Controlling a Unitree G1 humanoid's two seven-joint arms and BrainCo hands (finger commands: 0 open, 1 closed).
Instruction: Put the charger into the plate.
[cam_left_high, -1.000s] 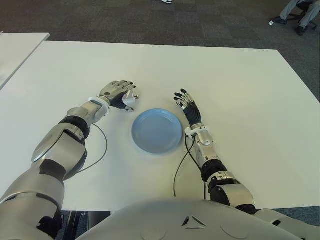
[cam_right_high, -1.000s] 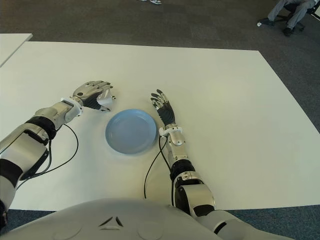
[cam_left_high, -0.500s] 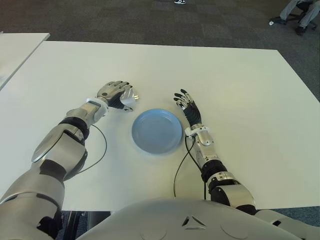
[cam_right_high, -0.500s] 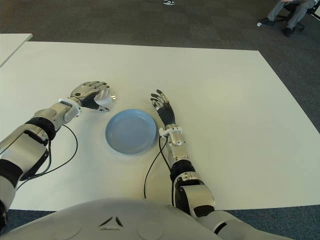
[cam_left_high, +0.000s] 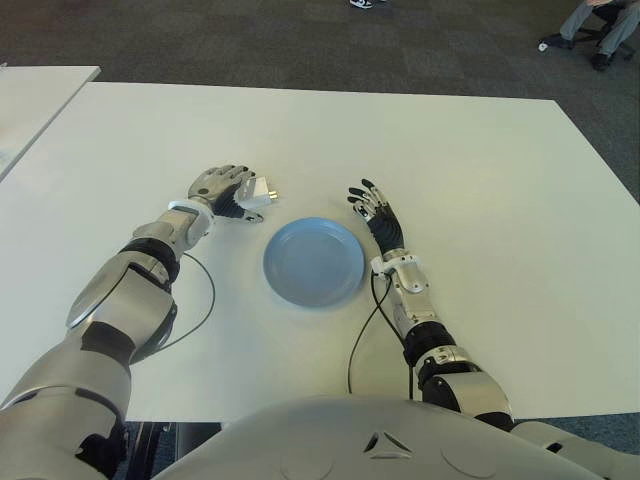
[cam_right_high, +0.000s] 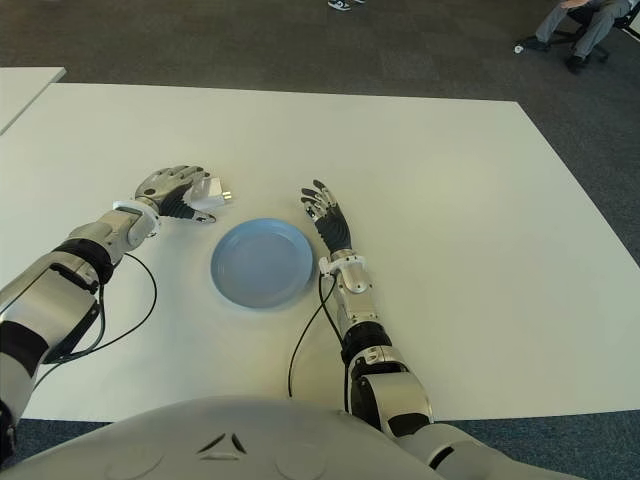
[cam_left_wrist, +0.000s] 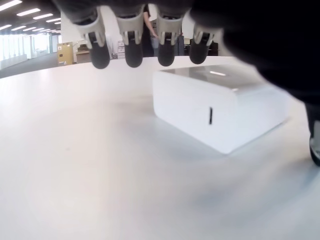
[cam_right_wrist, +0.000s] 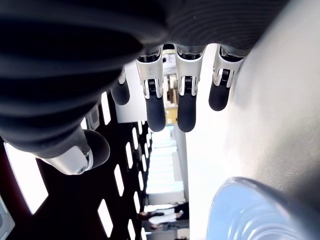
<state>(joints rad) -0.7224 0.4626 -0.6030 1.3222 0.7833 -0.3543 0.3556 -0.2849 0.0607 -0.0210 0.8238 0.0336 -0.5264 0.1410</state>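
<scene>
Bench (cam_left_high: 480, 170): wide white top filling most of both eye views, carrying the plate, the charger and both arms; dark carpet shows beyond its far edge.
Second bench (cam_left_high: 40, 95): a corner of another white top at the far left, apart from the main one.
Person (cam_left_high: 600, 20): legs and a chair base at the far right corner on the carpet; a shoe shows at the top edge.
Left arm (cam_left_high: 125, 290): silver and black, reaching forward along the robot's left side, with a black cable looping on the bench beside it.
Right arm (cam_left_high: 415, 315): lying forward just right of the plate, a black cable trailing from it toward the robot's body.
Plate (cam_left_high: 313, 261): round, light blue, nothing in it, on the bench between the two hands.
Left hand (cam_left_high: 222, 188): beyond and to the left of the plate, fingers curved over the charger's near side; the left wrist view shows the fingertips hanging above the block with a gap under them, so the hand is loose and grasps nothing.
Right hand (cam_left_high: 375, 212): at the plate's right rim, fingers stretched out and spread, holding nothing.
Charger (cam_left_high: 253, 191): small white block standing on the bench at the left hand's fingertips, outside the plate, its metal prongs pointing to the right.
</scene>
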